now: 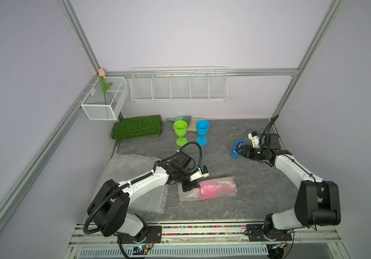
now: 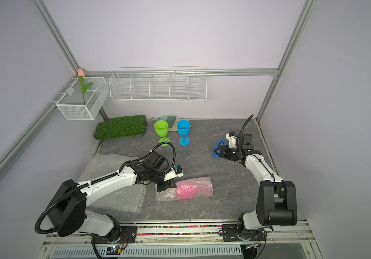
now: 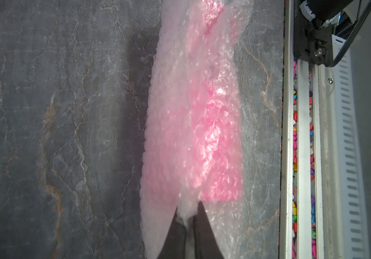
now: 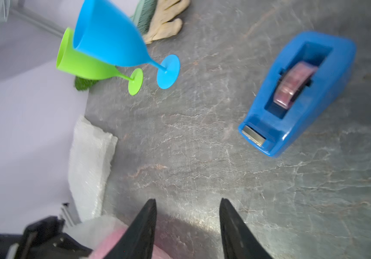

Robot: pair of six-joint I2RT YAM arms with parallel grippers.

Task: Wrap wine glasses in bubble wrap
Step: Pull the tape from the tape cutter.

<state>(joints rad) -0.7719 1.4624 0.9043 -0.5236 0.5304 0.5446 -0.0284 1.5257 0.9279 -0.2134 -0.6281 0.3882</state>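
A hot pink wine glass (image 1: 217, 190) (image 2: 191, 190) (image 3: 220, 157) lies on its side on the slate table, rolled in bubble wrap (image 1: 225, 180) (image 3: 175, 134). My left gripper (image 1: 193, 187) (image 2: 171, 187) (image 3: 187, 208) is shut on a bunched fold of that wrap at the roll's left end. The lime green wine glass (image 1: 180, 131) (image 4: 79, 65) and sky blue wine glass (image 1: 202, 130) (image 4: 110, 38) stand upright and bare at the back. My right gripper (image 1: 238, 151) (image 2: 218, 151) (image 4: 189, 199) hovers open and empty by the blue tape dispenser (image 1: 233, 154) (image 4: 299, 94).
Spare bubble wrap sheets (image 1: 130, 170) (image 4: 90, 157) lie flat at the table's left, under my left arm. A green turf mat (image 1: 137, 126), a small brush (image 1: 180, 118) and a glove (image 4: 166, 24) sit at the back. White wire baskets (image 1: 180, 87) hang on the wall.
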